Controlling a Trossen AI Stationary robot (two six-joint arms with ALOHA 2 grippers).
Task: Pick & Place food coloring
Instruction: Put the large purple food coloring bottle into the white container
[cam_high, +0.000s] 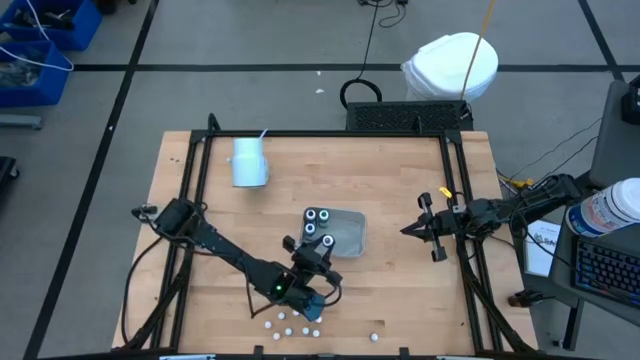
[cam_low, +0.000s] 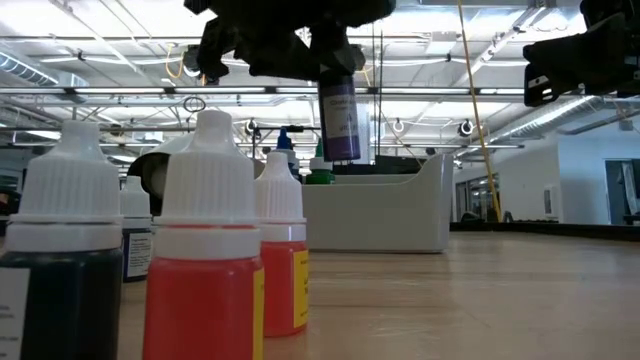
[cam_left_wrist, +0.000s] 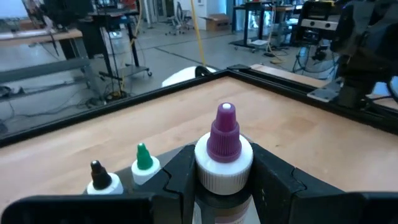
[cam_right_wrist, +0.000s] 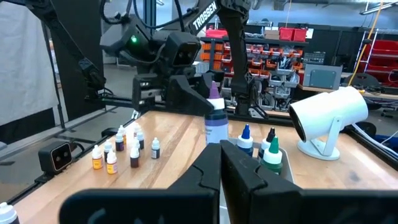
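My left gripper (cam_high: 318, 262) hangs by the near left corner of the grey tray (cam_high: 352, 238), shut on a dark food coloring bottle with a purple tip (cam_left_wrist: 224, 134). The bottle shows upright in the low view (cam_low: 340, 115). In the tray stand three bottles, with blue (cam_right_wrist: 245, 138), black (cam_right_wrist: 271, 138) and green (cam_right_wrist: 273, 155) tips. Several small white-capped bottles (cam_high: 295, 322) stand on the table near its front edge. They are large in the low view (cam_low: 210, 250). My right gripper (cam_high: 408, 229) waits shut at the table's right side, holding nothing. My left gripper pinches the bottle between its two fingers (cam_left_wrist: 180, 177) at the white ribbed cap (cam_left_wrist: 208, 169), just under the purple tip. The fingers come roughly level from the table's near left side. The bottle stays upright, its dark body (cam_low: 340, 125) hanging below the fingers, lifted clear of the table.
A white cup (cam_high: 248, 160) lies on its side at the far left of the table. One small bottle (cam_high: 375, 337) stands alone near the front edge. A black frame rail (cam_high: 455, 200) runs along the table's sides. Bare wood lies between the tray and my right gripper.
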